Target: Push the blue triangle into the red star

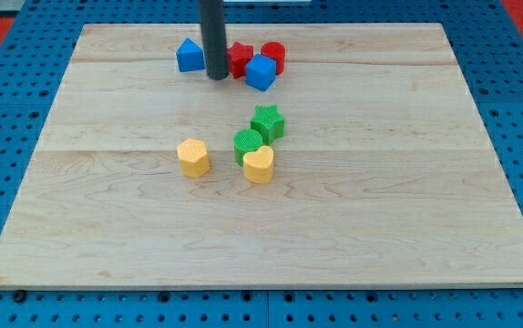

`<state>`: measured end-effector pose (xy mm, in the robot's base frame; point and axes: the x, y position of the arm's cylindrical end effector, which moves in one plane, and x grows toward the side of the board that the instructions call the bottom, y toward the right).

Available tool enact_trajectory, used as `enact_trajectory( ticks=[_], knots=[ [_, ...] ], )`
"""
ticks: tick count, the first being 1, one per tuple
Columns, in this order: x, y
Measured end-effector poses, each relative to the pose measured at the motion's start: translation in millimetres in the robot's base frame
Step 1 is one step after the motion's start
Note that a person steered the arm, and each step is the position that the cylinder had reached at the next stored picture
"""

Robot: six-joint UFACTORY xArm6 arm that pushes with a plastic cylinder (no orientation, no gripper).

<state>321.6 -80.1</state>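
The blue triangle (189, 56) sits near the board's top edge, left of centre. The red star (239, 58) lies just to its right, partly hidden behind my rod. My tip (216, 76) rests on the board between the two, close to both blocks and slightly toward the view's bottom. A blue cube (260, 72) touches the red star's right side, and a red cylinder (273, 56) stands just behind the cube.
A green star (267, 121), a green cylinder (248, 143) and a yellow heart (258, 164) cluster at the board's middle. A yellow hexagon-like block (193, 157) lies to their left. The wooden board (425, 228) rests on a blue pegboard.
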Motion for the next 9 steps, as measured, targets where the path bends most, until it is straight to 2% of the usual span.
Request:
enact_trajectory(
  ticks=[1, 2, 3, 4, 5, 6, 7, 8, 9],
  knots=[
    [19.9, -57.8],
    [-46.7, -85.8],
    [-90.7, -60.3],
    [-69.2, -20.1],
    [-45.4, -3.8],
    [-73.5, -48.0],
    [-32.8, -68.2],
    [-15.7, -36.5],
    [-16.3, -7.4]
  ],
)
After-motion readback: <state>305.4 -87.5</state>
